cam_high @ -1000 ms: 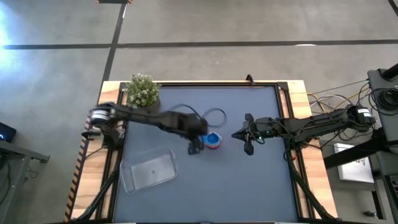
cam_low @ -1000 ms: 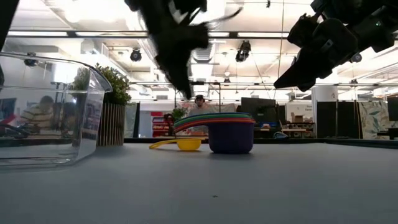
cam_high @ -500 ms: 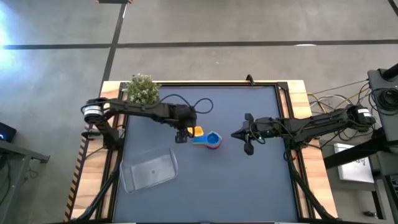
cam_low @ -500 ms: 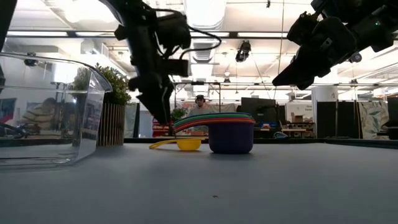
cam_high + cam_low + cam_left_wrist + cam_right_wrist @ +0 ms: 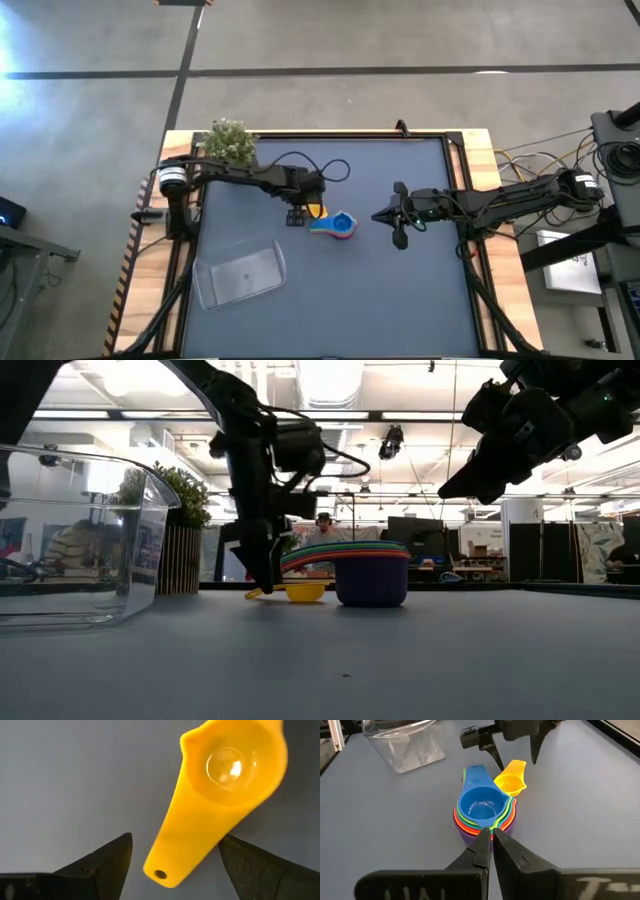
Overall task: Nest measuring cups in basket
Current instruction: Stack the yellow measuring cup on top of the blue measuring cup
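Your left gripper (image 5: 172, 857) stands released astride the yellow cup's (image 5: 220, 790) handle, left of the nested stack (image 5: 342, 225), while your right gripper (image 5: 400, 238) hangs clenched and empty.

place: open-plan lab/office | signs: ceiling lights (image 5: 392, 442); monitors (image 5: 415, 536); seated person (image 5: 72, 545)

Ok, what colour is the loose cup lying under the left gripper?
Yellow; the left wrist view shows it best, between the open fingers.

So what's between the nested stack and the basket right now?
In the high view, only bare table lies between the stack and the basket.
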Robot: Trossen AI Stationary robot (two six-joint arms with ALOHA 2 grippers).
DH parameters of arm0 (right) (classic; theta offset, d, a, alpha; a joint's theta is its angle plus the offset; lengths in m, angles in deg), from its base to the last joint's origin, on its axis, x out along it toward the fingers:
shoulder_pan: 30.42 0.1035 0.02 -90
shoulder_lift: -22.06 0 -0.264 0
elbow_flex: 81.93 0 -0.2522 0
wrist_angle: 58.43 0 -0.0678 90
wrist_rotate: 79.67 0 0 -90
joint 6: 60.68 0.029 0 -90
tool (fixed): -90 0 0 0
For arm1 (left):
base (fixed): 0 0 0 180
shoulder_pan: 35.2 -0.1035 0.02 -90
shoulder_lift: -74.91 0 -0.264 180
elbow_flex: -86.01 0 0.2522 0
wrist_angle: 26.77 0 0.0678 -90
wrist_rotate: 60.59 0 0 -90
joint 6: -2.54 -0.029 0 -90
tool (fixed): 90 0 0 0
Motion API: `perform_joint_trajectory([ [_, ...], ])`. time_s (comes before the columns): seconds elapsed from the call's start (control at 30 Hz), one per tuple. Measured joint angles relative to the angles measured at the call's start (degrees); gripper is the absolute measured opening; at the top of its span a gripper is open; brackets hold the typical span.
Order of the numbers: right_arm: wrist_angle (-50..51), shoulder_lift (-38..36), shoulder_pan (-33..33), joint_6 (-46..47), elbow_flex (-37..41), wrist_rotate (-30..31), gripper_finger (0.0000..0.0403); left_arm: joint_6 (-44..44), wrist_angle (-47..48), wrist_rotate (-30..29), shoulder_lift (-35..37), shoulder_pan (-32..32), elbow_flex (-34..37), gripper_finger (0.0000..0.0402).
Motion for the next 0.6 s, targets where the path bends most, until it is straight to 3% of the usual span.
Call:
perform_joint_trajectory([
  [0.13, 0.3, 0.0, 0.0, 0.0, 0.0, 0.0, 0.0009, -0.3, 2.2, 1.6, -3.3, -0.9, -2.1, 0.0273],
  [0.27, 0.4, 0.0, 0.0, -0.3, 0.0, 0.0, 0.0009, -0.7, 6.8, 3.2, -6.3, -1.1, -5.6, 0.0241],
  [0.6, 0.9, 0.0, 0.0, -0.7, 0.0, 0.0, 0.0009, 0.0, 16.2, 4.2, -7.8, -1.3, -15.4, 0.0072],
])
